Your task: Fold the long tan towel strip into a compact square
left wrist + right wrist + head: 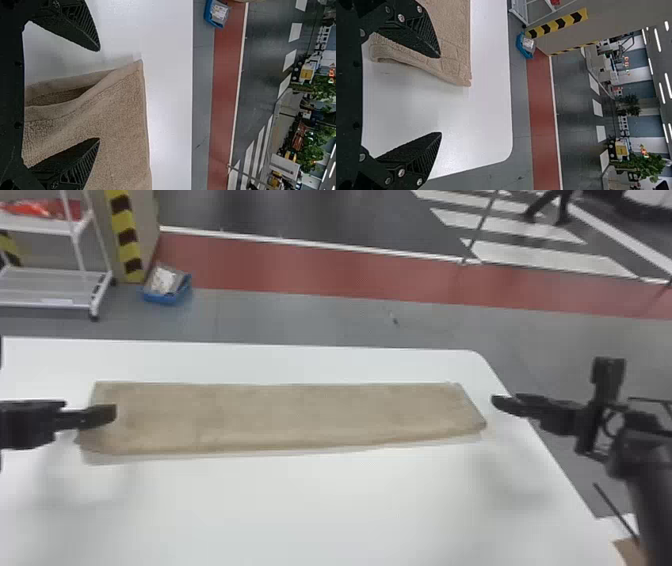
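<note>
1. Well, on my far left, beyond the towel strip (285,415), I can see a white rack (37,287) standing on the floor.
2. My left hand (106,416) is over the towel strip's left end. Its fingers are apart with nothing clamped between them, and I cannot tell whether either one touches the cloth.
3. Past the towel strip's left part, I have a pillar with yellow and black stripes (121,235) and, just beside it, a blue bin (165,297) on the floor.
4. The towel strip itself lies lengthwise from left to right on the white tabletop (310,510), long and flat in layers. In my left wrist view, the layers gape a little at the left end.
5. My right hand (500,404) is in the air just off the towel strip's right end, fingers apart and gripping nothing.
</note>
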Motion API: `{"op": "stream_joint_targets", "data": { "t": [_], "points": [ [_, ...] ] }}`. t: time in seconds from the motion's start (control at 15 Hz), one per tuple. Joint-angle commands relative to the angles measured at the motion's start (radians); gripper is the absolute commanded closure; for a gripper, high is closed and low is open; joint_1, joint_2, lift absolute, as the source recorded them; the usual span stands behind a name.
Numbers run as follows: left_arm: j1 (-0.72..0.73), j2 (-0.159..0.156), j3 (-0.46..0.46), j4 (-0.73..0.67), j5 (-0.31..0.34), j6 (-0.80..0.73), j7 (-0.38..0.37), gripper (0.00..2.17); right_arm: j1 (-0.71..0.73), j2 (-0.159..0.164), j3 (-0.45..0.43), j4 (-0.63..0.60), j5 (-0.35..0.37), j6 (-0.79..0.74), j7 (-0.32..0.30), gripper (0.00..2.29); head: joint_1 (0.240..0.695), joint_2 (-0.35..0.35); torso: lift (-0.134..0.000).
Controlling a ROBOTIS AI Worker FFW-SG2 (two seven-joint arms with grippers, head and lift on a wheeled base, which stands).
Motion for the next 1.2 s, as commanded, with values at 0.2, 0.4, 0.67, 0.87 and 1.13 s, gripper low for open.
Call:
{"op": "stream_joint_targets", "data": {
  "t": [0.2, 0.4, 0.67, 0.87, 1.13],
  "points": [
    [0.007, 0.001, 0.008, -0.006, 0.003, 0.0, 0.0, 0.08, 0.004, 0.004, 0.0, -0.001, 0.001, 0.0, 0.0, 0.22, 0.695, -0.256, -0.124],
    [0.013, 0.001, 0.016, -0.017, 0.006, 0.0, 0.002, 0.08, 0.004, 0.004, 0.0, -0.001, 0.0, 0.006, 0.002, 0.22, 0.695, -0.254, -0.124],
    [0.019, 0.001, 0.017, -0.028, 0.008, -0.003, 0.005, 0.09, 0.004, 0.002, -0.002, -0.005, 0.0, 0.006, 0.003, 0.22, 0.695, -0.252, -0.124],
    [0.027, 0.001, 0.017, -0.037, 0.008, -0.003, 0.005, 0.09, 0.005, 0.004, -0.006, -0.017, -0.003, 0.012, 0.014, 0.22, 0.695, -0.252, -0.124],
    [0.099, 0.002, 0.065, -0.138, 0.015, 0.052, 0.0, 0.09, 0.075, 0.008, -0.006, -0.11, -0.045, 0.092, 0.029, 0.22, 0.695, -0.253, -0.124]
  ]
}}
